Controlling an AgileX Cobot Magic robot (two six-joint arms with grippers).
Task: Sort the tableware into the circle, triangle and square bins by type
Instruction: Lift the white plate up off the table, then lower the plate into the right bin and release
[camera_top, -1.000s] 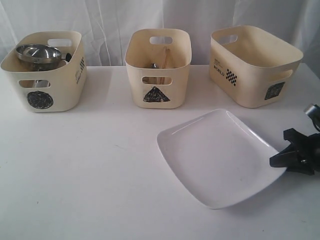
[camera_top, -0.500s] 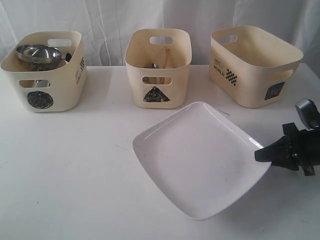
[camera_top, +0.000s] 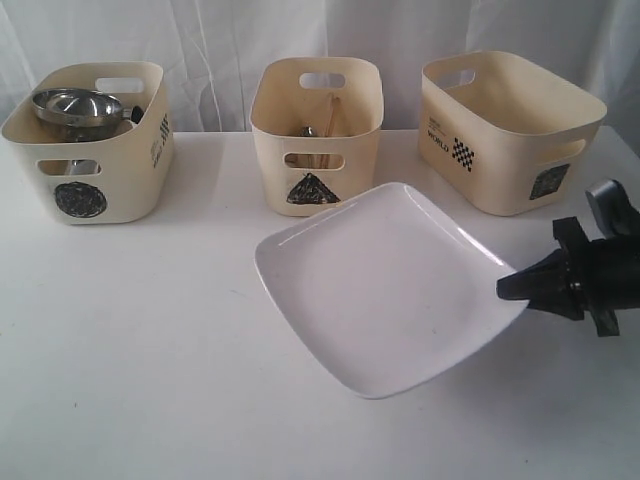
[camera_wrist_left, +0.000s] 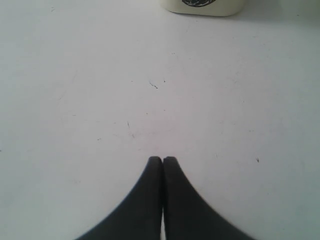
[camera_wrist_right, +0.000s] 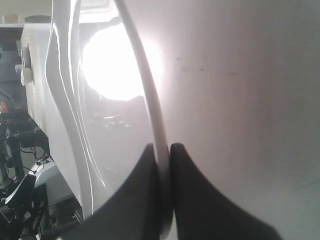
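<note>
Where the left wrist view looks down, the left end effector (camera_wrist_left: 162, 161) is seen with its two fingers pressed together and nothing between them, above the bare white table (camera_wrist_left: 100, 100).

In the exterior view, at the far left of the table, the circle bin (camera_top: 120, 185) is placed. A steel bowl (camera_top: 78, 105) is seen in it, resting on other steel pieces which cannot be told apart.

At the far middle the triangle bin (camera_top: 350, 185) is found. Wooden chopsticks (camera_top: 333, 112) are leaned inside it, beside a small steel piece.

Near to this bin, and a little to its right, the large white plate (camera_top: 385, 285) is held tilted, its right edge raised. A shadow is cast under its near corner.

At the far right the square bin (camera_top: 500, 170) is set, and no tableware can be seen in it.

At the right edge, the right end effector (camera_top: 512, 288) is clamped on the rim of the plate. In the right wrist view the thin white rim is seen pinched between the two dark fingers (camera_wrist_right: 145, 190).
</note>
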